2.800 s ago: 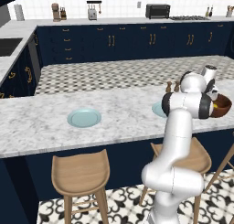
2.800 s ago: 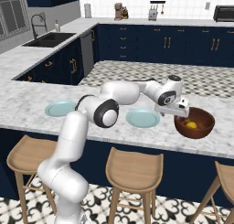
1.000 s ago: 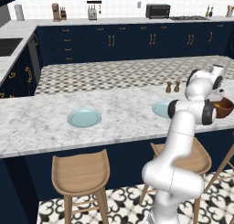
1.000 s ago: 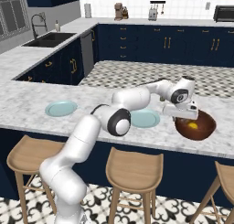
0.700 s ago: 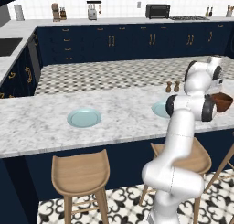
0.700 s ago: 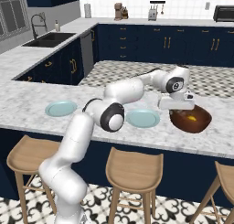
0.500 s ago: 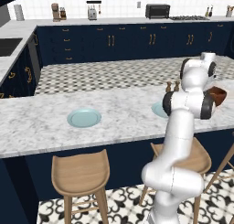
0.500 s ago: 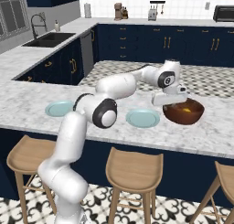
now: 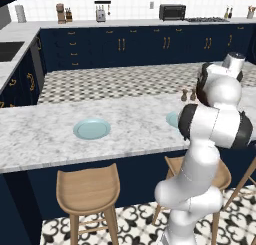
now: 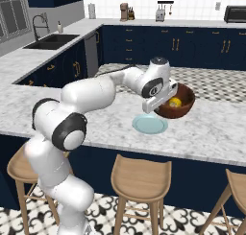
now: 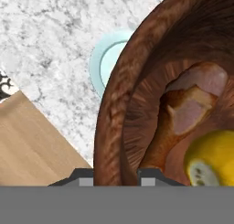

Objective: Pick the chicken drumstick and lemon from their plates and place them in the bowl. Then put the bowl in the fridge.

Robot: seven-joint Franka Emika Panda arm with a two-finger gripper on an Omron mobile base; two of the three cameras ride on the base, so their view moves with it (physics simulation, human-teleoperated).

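bowl (image 10: 178,104) at the claw: dark reddish-brown, wood-grained | lemon (image 11: 214,157) inside: yellow | drumstick (image 11: 183,113): brown, pale cut end | plate (image 10: 150,124) below the claw: pale blue-green | worktop (image 10: 211,133): grey-veined white marble

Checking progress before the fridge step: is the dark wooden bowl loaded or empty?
Loaded. The dark reddish-brown wooden bowl holds the brown chicken drumstick and the yellow lemon.

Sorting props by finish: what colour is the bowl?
Dark reddish-brown, wood-grained; the bowl shows best in the hand view.
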